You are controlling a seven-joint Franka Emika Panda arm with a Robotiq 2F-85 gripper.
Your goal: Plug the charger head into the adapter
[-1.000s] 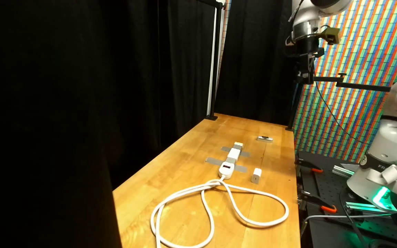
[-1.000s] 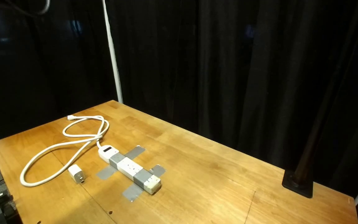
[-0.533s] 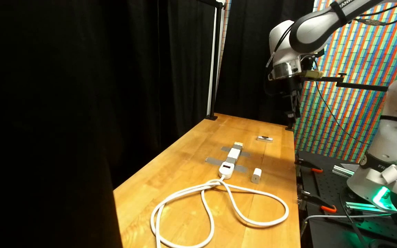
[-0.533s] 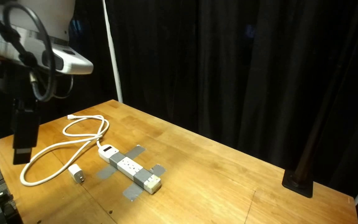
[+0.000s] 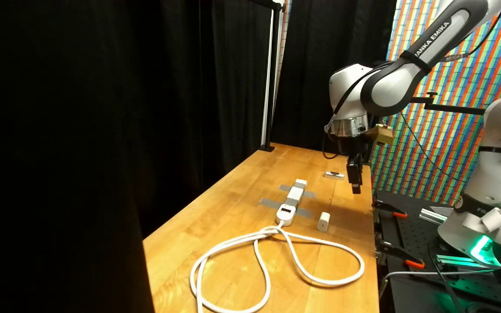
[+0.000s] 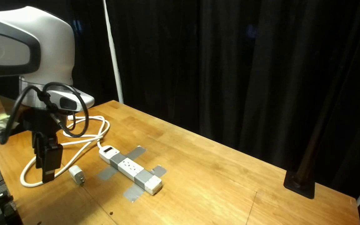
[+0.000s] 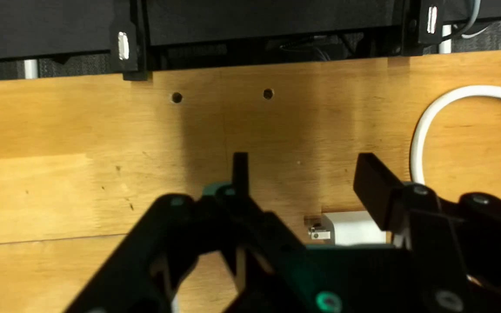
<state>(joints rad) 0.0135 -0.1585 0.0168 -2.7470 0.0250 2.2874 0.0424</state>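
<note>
One gripper [image 7: 305,176] points down above the table [image 6: 214,187]; its two fingers [image 7: 374,191] stand spread, the tabletop showing through the gap. One white-and-dark arm [image 5: 389,89] carries it, entering from the upper right in an exterior view. One charger head [image 6: 76,174] lies on the tabletop, near the gripper and apart from it in both exterior views; in the wrist view one finger hides part of it, and its metal prongs point to the left. One adapter [image 6: 130,166], a narrow white strip, lies near the charger head without touching it. Two grey tape bands [image 6: 143,178] cross the adapter, and four tape ends lie flat on the wood, two on each side. One white cable [image 6: 97,138] leaves one end of the adapter and forms two loops, one of them passing near the charger head. One small flat object [image 5: 334,175], whitish with a dark middle, rests elsewhere on the same table; its kind cannot be told. Two round holes [image 7: 268,94] open near the table's edge in the wrist view, and two dark clamps [image 5: 389,208] with orange tips sit along that edge. Black curtains [image 6: 230,78] and one striped wall [image 5: 459,139] form the background
</note>
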